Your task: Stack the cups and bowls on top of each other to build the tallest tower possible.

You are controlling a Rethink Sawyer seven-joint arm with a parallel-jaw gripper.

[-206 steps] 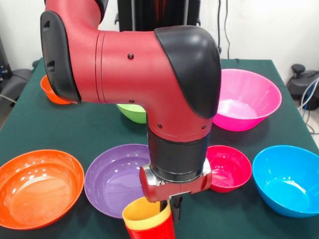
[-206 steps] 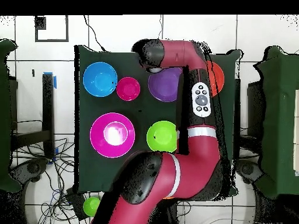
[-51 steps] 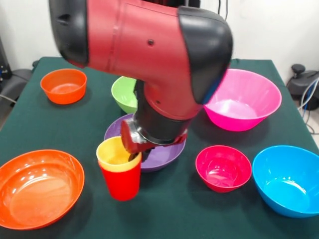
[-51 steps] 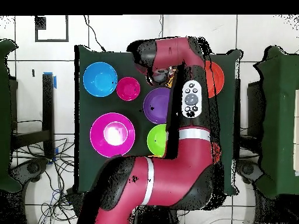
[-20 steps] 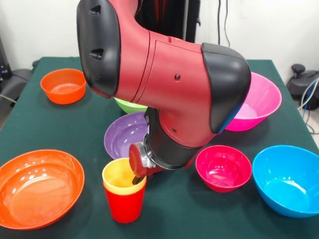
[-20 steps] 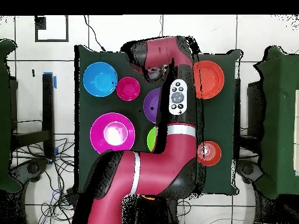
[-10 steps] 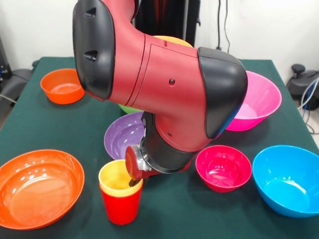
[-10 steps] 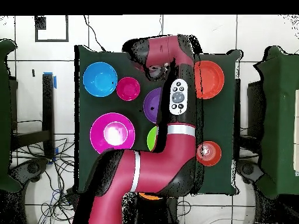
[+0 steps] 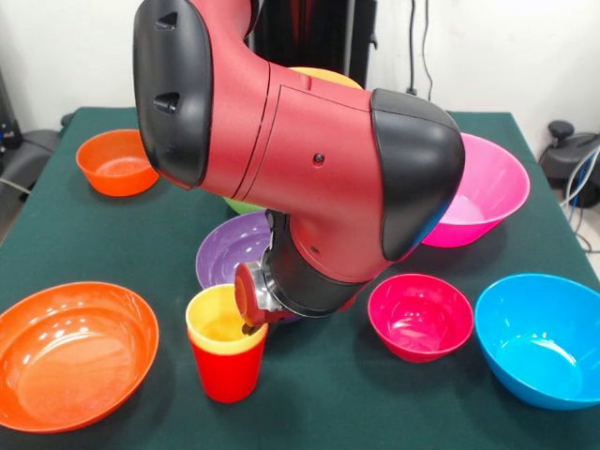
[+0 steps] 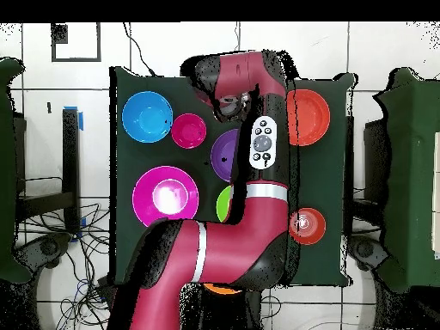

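Nearest the front edge of the table (image 9: 112, 234), a yellow cup (image 9: 223, 321) is sitting nested inside a red cup (image 9: 226, 372), the pair standing upright on the green cloth. The gripper (image 9: 251, 325) is dipping into the yellow cup's mouth at its right rim, under the arm's (image 9: 300, 159) bulky red and black wrist; whether the fingers are pinching the rim or standing apart I cannot tell, since the wrist is hiding them.

Toward the front left corner a large orange-red bowl (image 9: 70, 352) is resting, open side up. Toward the front right corner a blue bowl (image 9: 542, 337) is lying, and just to its left a smaller crimson-pink bowl (image 9: 420, 316), the two close but not touching.

Just behind the cups a purple bowl (image 9: 230, 258) is showing, its right half covered by the arm. Behind it only a sliver of a green bowl (image 9: 242, 204) is peeking out below the arm.

Farther back on the right a big magenta-pink bowl (image 9: 480, 192) is sitting, partly behind the elbow. Toward the far left corner a small orange bowl (image 9: 114, 161) is standing alone, well apart from the rest. At the far edge, the rim of a light orange bowl (image 9: 323, 75) is just showing above the arm.

From overhead, the arm is stretching across the table's middle, covering the cups.
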